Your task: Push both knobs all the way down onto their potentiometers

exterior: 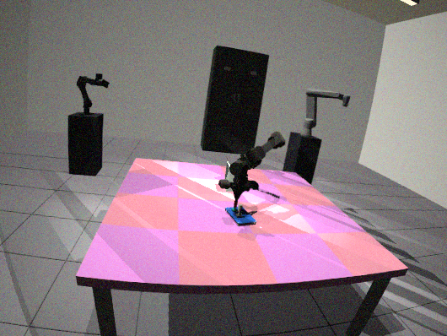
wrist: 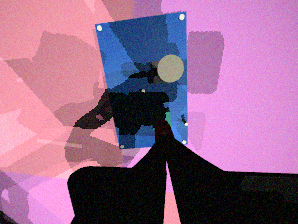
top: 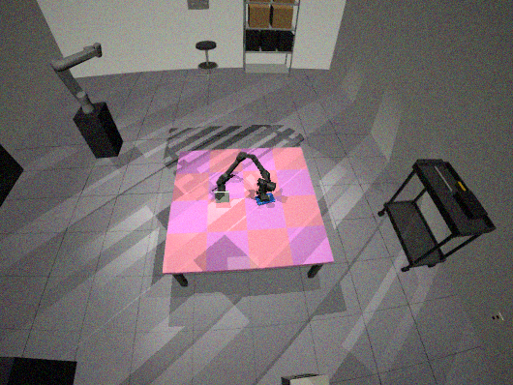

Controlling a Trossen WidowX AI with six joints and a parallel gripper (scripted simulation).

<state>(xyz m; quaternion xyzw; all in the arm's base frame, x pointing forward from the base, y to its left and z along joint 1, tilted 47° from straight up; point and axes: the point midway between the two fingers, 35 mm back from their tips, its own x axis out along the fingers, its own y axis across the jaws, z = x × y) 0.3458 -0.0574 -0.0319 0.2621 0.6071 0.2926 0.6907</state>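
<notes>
Blue board (exterior: 243,216) (wrist: 145,40) beneath your clenched, empty jaws (top: 262,197) (exterior: 235,206); the pale knob (wrist: 170,68) probably still needs seating; the other's unclear.

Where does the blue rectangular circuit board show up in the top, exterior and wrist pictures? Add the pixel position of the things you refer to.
Top: right of centre, beneath the arm's tip.
Exterior: just below centre.
Wrist: upper middle, upright rectangle, slightly tilted.
Shared landmark: the black parallel-jaw gripper (top: 263,198) (exterior: 235,207) (wrist: 165,139) at the blue rectangular circuit board (top: 271,199) (exterior: 245,219) (wrist: 112,55).
</notes>
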